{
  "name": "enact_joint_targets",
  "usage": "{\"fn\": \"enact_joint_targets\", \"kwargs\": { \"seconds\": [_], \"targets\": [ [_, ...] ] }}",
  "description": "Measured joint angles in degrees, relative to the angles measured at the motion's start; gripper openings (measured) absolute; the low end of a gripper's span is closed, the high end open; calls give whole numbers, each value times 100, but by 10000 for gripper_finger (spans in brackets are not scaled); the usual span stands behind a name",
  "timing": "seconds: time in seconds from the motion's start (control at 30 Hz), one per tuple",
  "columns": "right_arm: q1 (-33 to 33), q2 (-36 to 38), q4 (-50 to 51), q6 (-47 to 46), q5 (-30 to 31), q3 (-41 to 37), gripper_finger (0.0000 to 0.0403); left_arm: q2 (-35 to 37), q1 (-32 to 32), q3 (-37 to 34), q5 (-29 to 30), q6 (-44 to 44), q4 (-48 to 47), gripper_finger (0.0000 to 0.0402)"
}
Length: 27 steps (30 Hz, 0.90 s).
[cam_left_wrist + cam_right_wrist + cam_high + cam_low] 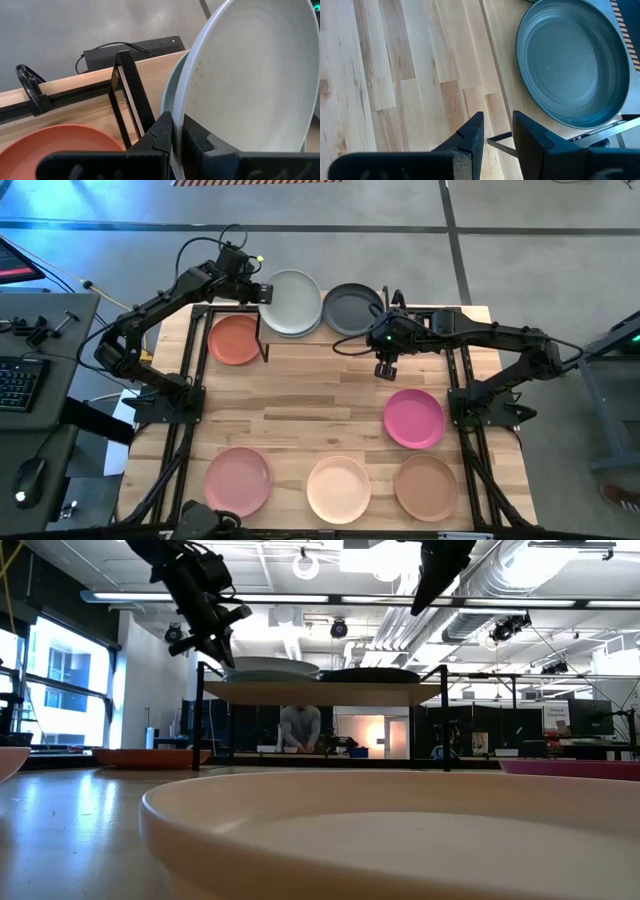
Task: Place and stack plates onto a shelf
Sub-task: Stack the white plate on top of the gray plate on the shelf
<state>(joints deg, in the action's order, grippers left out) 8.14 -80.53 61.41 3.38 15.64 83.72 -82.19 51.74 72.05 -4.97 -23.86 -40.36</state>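
Note:
On the shelf a pale mint plate is held over a sage green plate, with the dark grey plate beside it. My left gripper is shut on the mint plate's left rim. My right gripper hangs over bare table just in front of the shelf's right end, its fingers slightly open and holding nothing. The orange plate rests on the table by the shelf's left legs. Magenta, pink, cream and tan-brown plates lie flat nearer the front. My left gripper pinches the pale mint plate's rim between its two fingers, at the plate's left edge. The fingers slant down from the upper left. The plate is held tilted above the shelf, over the sage green plate.
The shelf's thin black legs stand next to the orange plate. A bare strip of table lies between the shelf and the front row of plates. The black arm mounts run along both table sides. A person stands in the room beyond.

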Motion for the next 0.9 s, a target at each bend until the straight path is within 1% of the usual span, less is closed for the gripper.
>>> {"fn": "enact_joint_targets", "kwargs": {
  "seconds": [0.3, 0.37, 0.43, 0.6, 0.77, 0.9],
  "targets": [
    [1, 0, 1, 0, 2, 0, 83, -3, -1, 0, -32, 7, -39, 52],
    [0, 0, 1, 0, 2, 0, 83, -3, -1, 0, -109, 9, -49, 59],
    [0, 0, 1, 0, 2, 0, 83, -2, -1, 0, -307, 7, -48, 64],
    [0, 0, 7, 0, 4, 0, 83, -2, -1, -2, -551, 9, -48, 71],
    [0, 0, 167, 1, 4, 0, 83, -2, -1, -2, -593, 10, -76, 72],
    [0, 0, 288, 2, 7, 0, 83, -2, -1, -2, -603, 137, -314, 72]
  ]
}}
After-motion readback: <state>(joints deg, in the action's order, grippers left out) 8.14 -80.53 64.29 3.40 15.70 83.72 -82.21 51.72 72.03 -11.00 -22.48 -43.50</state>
